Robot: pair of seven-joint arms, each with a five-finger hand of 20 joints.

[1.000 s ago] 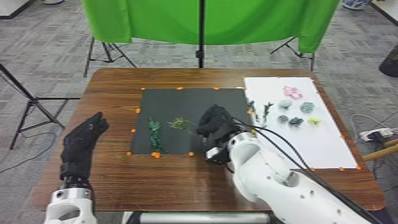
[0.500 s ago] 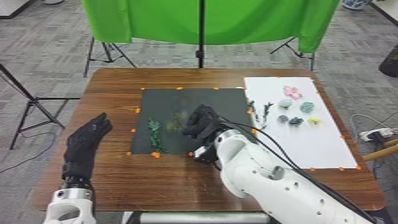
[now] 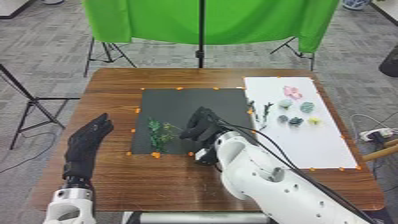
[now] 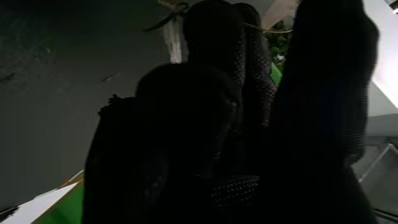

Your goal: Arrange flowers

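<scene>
**Sprig (image 3: 167, 131) has moved left across the black mat (image 3: 178, 100) since the earlier frame, and it's right next to the green stem (image 3: 155, 134) now**

So the near stuff first: left hand (image 3: 86, 141) is over the brown table (image 3: 115, 187), fingers straight and held together, parked by the look of it. Right hand (image 3: 204, 125) is over the mat with its fingers curled in, pinching the sprig. Can't tell if the sprig is touching the mat.

I'd call this the placing step, early in the arrangement. Next move: settle the sprig beside the green stem, then ease the fingers apart without dragging those wispy bits along.

White sheet (image 3: 302, 145) to the right has the supply: dark leafy stem (image 3: 266, 113), yellow flower (image 3: 314, 121), bluish-green heads (image 3: 307, 107), and the pink flower (image 3: 292, 92) farthest back. Orange tape (image 3: 155, 155) dots the mat's edges.

Past the table: green cloth (image 3: 151, 20) on stands, grey carpet (image 3: 53, 55).
</scene>
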